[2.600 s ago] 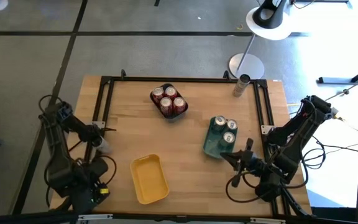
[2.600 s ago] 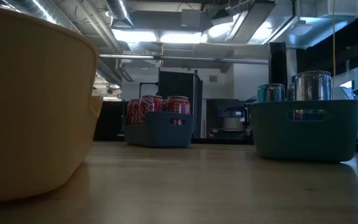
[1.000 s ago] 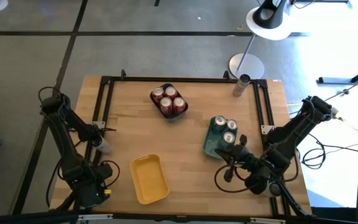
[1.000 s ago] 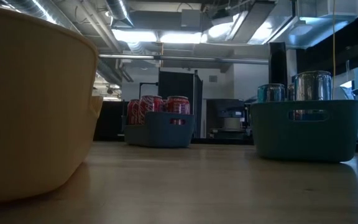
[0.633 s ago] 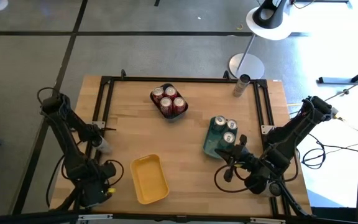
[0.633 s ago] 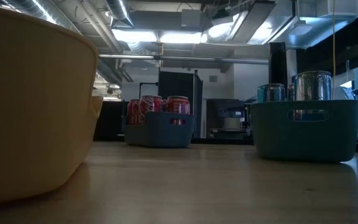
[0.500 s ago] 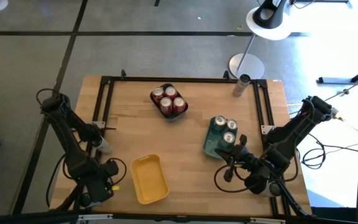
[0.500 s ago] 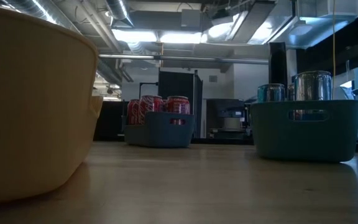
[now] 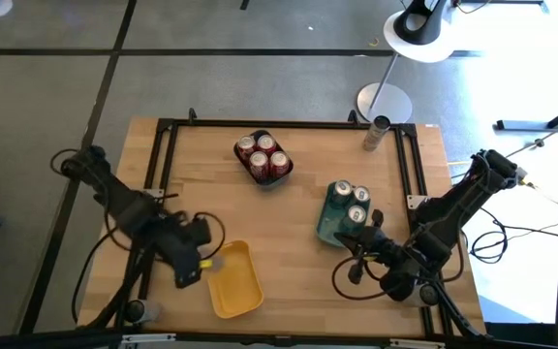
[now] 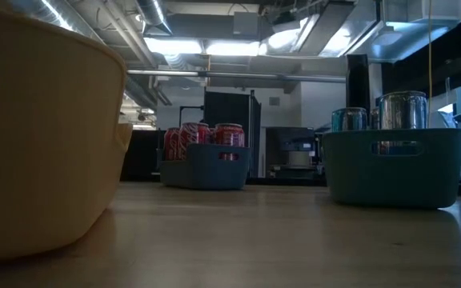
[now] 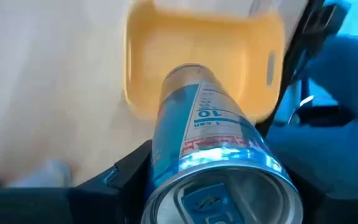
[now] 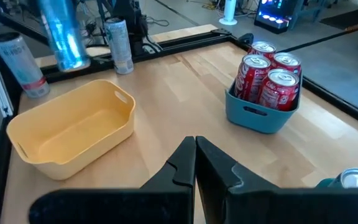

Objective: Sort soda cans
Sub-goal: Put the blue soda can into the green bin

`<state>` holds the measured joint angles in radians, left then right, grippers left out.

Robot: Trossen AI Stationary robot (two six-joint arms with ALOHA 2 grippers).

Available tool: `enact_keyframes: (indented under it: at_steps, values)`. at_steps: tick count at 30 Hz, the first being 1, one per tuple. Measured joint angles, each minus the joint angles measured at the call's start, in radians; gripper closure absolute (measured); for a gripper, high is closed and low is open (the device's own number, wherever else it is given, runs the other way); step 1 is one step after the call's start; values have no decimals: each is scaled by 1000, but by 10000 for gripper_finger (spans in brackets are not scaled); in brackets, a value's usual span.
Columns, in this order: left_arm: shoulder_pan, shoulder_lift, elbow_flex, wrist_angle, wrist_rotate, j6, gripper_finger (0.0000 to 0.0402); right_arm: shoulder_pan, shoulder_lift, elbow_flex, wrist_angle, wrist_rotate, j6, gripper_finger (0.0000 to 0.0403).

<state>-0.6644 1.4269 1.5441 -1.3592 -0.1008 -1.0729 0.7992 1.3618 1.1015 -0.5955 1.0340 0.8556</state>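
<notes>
A: Where was the left gripper point(image 9: 201, 254)?
B: Just beside the yellow tray point(image 9: 232, 279), at its left edge, over the counter point(image 9: 298, 208). From above the arm body hid the fingers.
A: Holding anything?
B: Yes. Left wrist view showed a blue-and-silver can point(image 11: 211, 165) clamped between its fingers, silver top toward the camera, far end pointing at the yellow tray. Label mostly unreadable, can filled the lower middle of the frame.
A: Right gripper point(image 9: 361, 254)?
B: Near the front right of the counter, just in front of the teal tray point(image 9: 329, 222). Its wrist view showed the fingers point(image 12: 180, 167) pressed together, nothing between them.
A: Other cans?
B: Four red cans point(image 9: 263, 155) in the dark blue tray point(image 9: 268, 178), centre back. Silver cans point(image 9: 355, 204) in the teal tray; I counted three tops from above, part of the tray was under the right arm, so can't be sure. One dark can point(image 9: 375, 134) stood alone at the back right corner by the frame rail.
A: Anything on the left side?
B: Right wrist view showed two more cans standing past the yellow tray: one silver point(image 12: 118, 45), one with a red label point(image 12: 23, 65). From above I couldn't pick them out, the left arm covered that area.
A: Low view?
B: Yellow tray wall blocked the left third. Red cans and teal tray visible, no grippers.
</notes>
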Motion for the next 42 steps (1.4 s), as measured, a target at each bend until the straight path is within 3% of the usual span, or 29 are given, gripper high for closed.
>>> enact_keyframes:
  at_steps: [13,20,24,31,34,42]
  values:
    - [384,32,15,362,27,600,174,-41,1,0,-78,-24,-129,391]
    - [554,149,15,559,132,772,174,-41,1,0,-170,55,-186,391]
    - [627,228,16,647,204,838,174,-41,1,0,-256,71,-131,391]
    - [664,339,54,808,340,955,174,-40,-1,-32,-257,47,40,391]
    - [663,360,54,880,380,999,174,-40,-1,-69,-172,16,107,391]
    - [667,380,51,951,394,1060,174,-39,-2,-186,107,-16,83,391]
